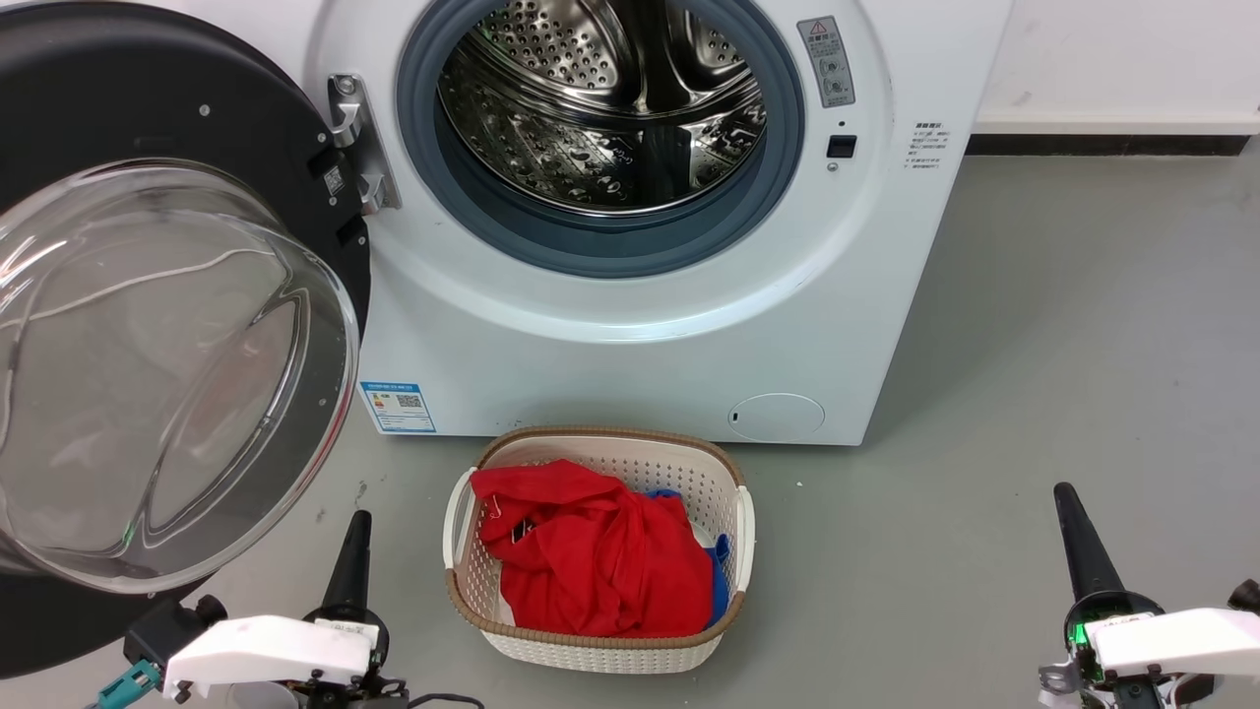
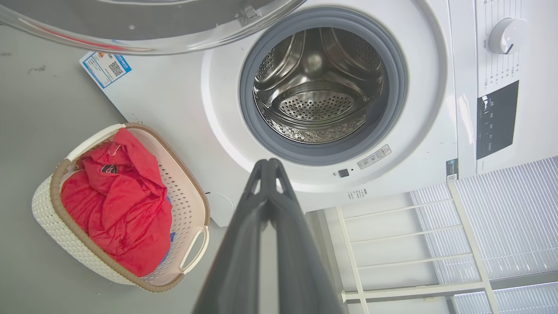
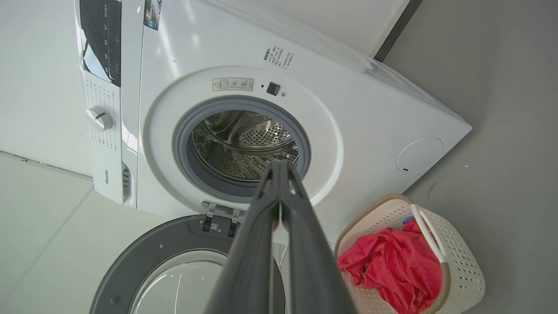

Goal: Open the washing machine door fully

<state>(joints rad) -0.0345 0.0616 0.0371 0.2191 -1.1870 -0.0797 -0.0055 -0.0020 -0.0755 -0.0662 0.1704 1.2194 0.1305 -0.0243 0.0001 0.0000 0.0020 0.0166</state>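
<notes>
The washing machine door (image 1: 167,364) stands swung wide on my left, hanging from its metal hinge (image 1: 354,138) at the left edge of the drum mouth, its black ring turned away from the front panel and its clear glass bowl bulging out toward me. The washing machine (image 1: 630,364) itself is straight ahead, white, with the grey rubber gasket (image 1: 591,251) and the perforated steel drum (image 1: 610,98) fully exposed. Low on its front are a blue label (image 1: 398,407) on the left and a small round flap (image 1: 777,417) on the right. Just before the machine, on the grey floor (image 1: 1034,394), sits a white woven basket (image 1: 600,650) with a brown rim, holding a crumpled red garment (image 1: 591,561) over a bit of blue cloth (image 1: 722,581). My left gripper (image 1: 359,517) hangs below the door's lower edge, apart from it, fingertips pressed together on nothing. My right gripper (image 1: 1065,492) is well off to the right over bare floor, its tips likewise closed and empty.
</notes>
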